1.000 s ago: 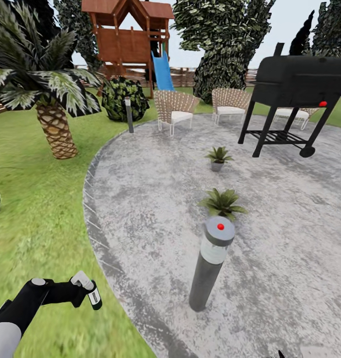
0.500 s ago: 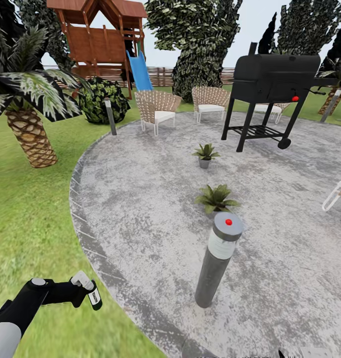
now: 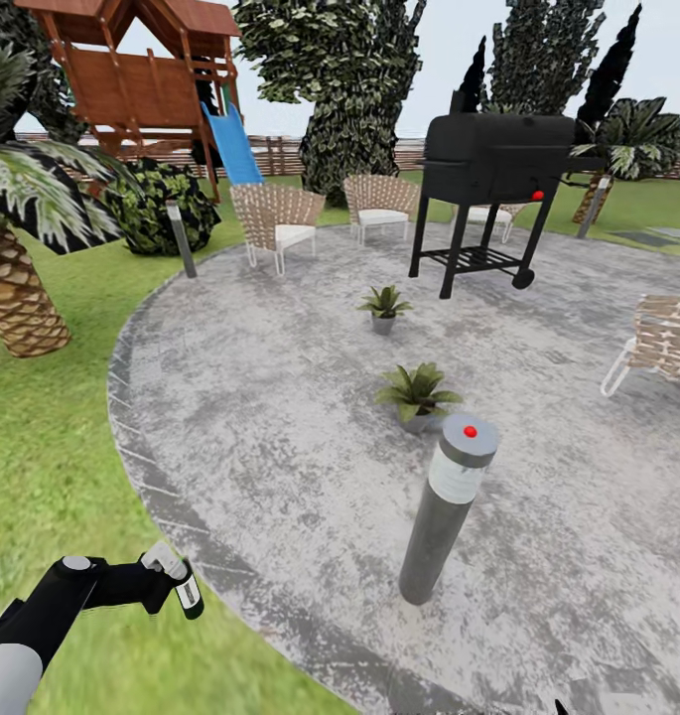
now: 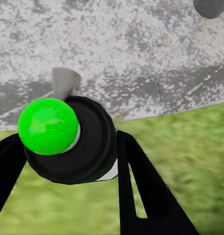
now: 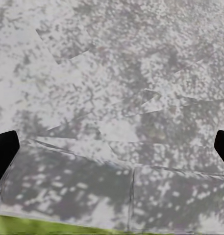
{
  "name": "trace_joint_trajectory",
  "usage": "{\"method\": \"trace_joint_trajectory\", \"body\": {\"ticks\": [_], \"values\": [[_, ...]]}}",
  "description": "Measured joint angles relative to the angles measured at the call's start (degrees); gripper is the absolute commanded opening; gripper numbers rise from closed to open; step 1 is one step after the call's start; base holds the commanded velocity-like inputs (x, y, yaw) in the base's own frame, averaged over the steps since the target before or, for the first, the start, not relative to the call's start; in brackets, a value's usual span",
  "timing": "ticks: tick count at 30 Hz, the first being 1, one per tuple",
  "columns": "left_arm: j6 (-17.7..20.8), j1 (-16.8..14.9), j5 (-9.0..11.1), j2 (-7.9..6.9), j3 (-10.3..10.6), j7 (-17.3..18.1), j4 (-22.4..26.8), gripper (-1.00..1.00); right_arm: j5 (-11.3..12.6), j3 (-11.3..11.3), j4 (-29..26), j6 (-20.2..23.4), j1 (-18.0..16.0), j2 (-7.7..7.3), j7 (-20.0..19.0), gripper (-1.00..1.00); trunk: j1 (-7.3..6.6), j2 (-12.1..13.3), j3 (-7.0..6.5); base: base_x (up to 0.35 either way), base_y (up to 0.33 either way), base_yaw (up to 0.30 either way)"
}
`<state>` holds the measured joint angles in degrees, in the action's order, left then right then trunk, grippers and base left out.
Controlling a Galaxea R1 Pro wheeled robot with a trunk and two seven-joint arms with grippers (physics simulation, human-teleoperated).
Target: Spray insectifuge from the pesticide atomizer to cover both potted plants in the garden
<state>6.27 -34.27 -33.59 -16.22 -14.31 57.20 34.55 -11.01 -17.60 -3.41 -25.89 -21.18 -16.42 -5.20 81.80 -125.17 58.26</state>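
Observation:
My left gripper hangs low over the lawn beside the patio's edge, shut on the pesticide atomizer, a dark bottle with a pale label and a white head. In the left wrist view the atomizer sits between the black fingers, with a green ball over its near end. Two potted plants stand on the round stone patio: the nearer one just behind a bollard lamp, the farther one towards the chairs. My right gripper is open above bare patio stone, with nothing between its fingertips.
A tall grey bollard lamp with a red dot stands between me and the nearer plant. A black grill, wicker chairs, a second bollard, a palm and a play tower ring the patio.
The whole view has swung to the right, so the patio and plants sit further left in the picture. My left gripper keeps the atomizer in the same pose.

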Motion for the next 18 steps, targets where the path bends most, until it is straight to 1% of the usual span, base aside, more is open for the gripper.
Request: {"method": "trace_joint_trajectory", "body": {"ticks": [7,18], "values": [[0.0,0.0,0.0,0.0,0.0,0.0,0.0,-1.0,0.0,0.0,0.0,0.0,0.01,0.0,0.0,1.0,-0.01,0.0,-0.17,0.021,0.339,-0.268],[0.0,0.0,0.0,0.0,0.0,0.0,0.0,-1.0,0.0,0.0,0.0,0.0,0.02,0.0,0.0,1.0,-0.01,0.0,-0.65,0.117,0.339,-0.286]]}}
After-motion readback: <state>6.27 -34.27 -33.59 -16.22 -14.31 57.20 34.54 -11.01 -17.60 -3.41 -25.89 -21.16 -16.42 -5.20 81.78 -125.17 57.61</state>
